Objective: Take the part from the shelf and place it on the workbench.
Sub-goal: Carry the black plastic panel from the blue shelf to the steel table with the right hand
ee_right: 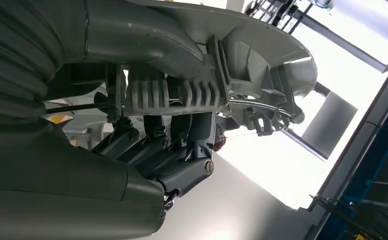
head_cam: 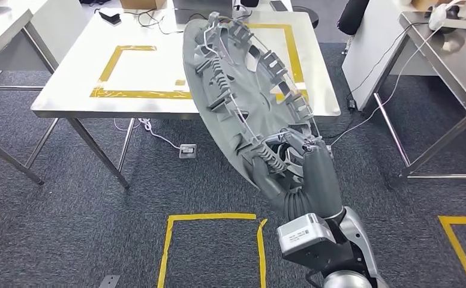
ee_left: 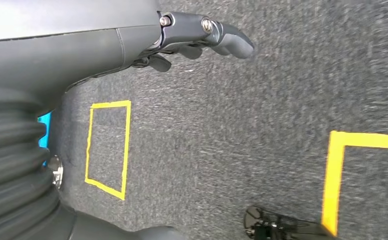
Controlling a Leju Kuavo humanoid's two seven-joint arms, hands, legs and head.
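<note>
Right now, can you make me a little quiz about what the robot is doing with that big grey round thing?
1. True or false: the grey part lies flat on the workbench.
2. Which hand holds the part? A) left hand B) right hand
3. Fill in: the yellow tape on the workbench marks a ____ outline.

Key:
1. False; the right hand holds it up, tilted, in front of the workbench.
2. B; the left hand hangs over the carpet.
3. Rectangular.
</note>
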